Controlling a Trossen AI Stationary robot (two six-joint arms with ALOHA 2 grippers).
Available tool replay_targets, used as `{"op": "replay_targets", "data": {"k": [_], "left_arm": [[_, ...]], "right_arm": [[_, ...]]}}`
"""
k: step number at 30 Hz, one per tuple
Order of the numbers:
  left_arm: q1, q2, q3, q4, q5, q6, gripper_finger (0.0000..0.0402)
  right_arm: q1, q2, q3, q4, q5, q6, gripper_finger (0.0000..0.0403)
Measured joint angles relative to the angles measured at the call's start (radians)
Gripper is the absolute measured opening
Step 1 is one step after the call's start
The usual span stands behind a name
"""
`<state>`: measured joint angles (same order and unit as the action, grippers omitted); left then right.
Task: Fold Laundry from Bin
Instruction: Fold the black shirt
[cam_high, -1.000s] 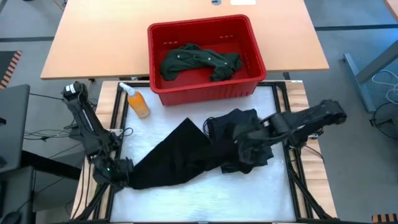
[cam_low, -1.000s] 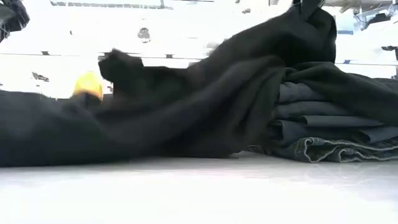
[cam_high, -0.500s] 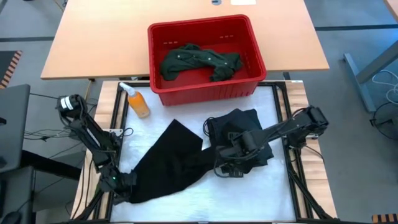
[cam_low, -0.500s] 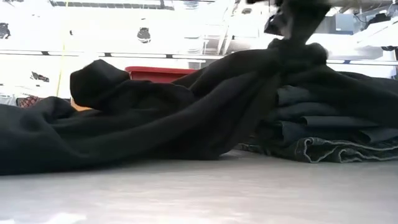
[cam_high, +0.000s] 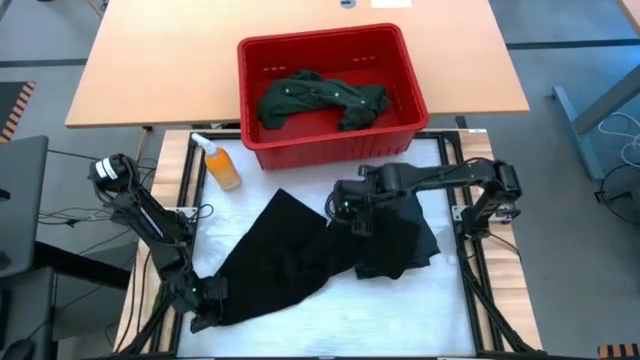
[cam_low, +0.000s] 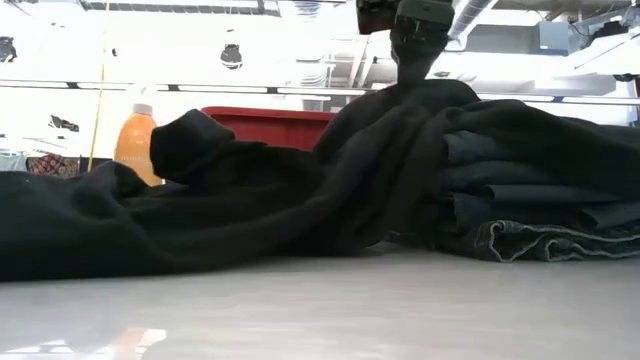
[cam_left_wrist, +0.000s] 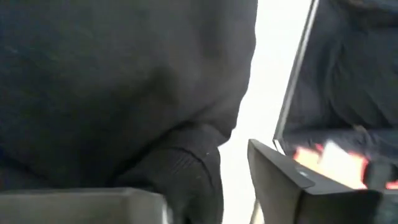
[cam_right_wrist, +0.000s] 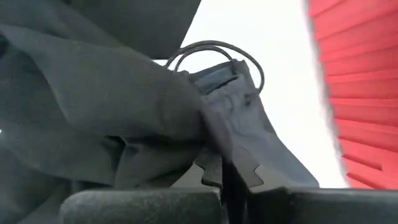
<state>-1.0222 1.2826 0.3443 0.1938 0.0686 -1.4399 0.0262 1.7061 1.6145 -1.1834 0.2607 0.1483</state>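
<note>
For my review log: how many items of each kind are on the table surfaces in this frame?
Cloth garments: 3 told apart: green shirt, spread black garment, folded jeans
Red bin: 1
Orange bottle: 1
Total: 5

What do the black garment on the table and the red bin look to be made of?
The black garment: soft matte knit, probably fleece or sweatshirt cotton; it slumps in thick rounded folds and shows a ribbed cuff in the left wrist view. The red bin: rigid moulded plastic, slightly glossy, with slotted walls.
</note>
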Motion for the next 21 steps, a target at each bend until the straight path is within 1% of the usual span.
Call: {"op": "replay_targets", "data": {"k": [3, 6, 8, 11, 14, 17, 21], "left_arm": [[0.051, -0.026, 0.000, -0.005, 0.181, 0.019, 0.0173], [0.110, -0.064, 0.002, -0.042, 0.366, 0.003, 0.0190], [0.148, -0.093, 0.002, -0.100, 0.423, -0.037, 0.0193], [0.199, -0.154, 0.002, -0.164, 0.474, -0.020, 0.0193], [0.249, -0.236, 0.002, -0.244, 0.486, 0.029, 0.0193], [0.296, -0.335, 0.002, -0.319, 0.407, 0.092, 0.0189], [0.338, -0.486, 0.007, -0.450, 0.337, 0.160, 0.0177]], "right_arm": [[-0.018, 0.000, 0.013, -0.017, -0.001, -0.001, 0.0020], [-0.021, 0.000, 0.015, -0.023, -0.004, -0.001, 0.0020], [-0.020, 0.000, 0.015, -0.025, -0.015, 0.000, 0.0020], [-0.020, 0.000, 0.015, -0.024, -0.027, 0.000, 0.0021], [-0.020, 0.000, 0.015, -0.024, -0.027, 0.004, 0.0021], [-0.020, 0.000, 0.015, -0.025, -0.027, 0.008, 0.0021], [-0.020, 0.000, 0.015, -0.027, -0.028, 0.007, 0.0021]]}}
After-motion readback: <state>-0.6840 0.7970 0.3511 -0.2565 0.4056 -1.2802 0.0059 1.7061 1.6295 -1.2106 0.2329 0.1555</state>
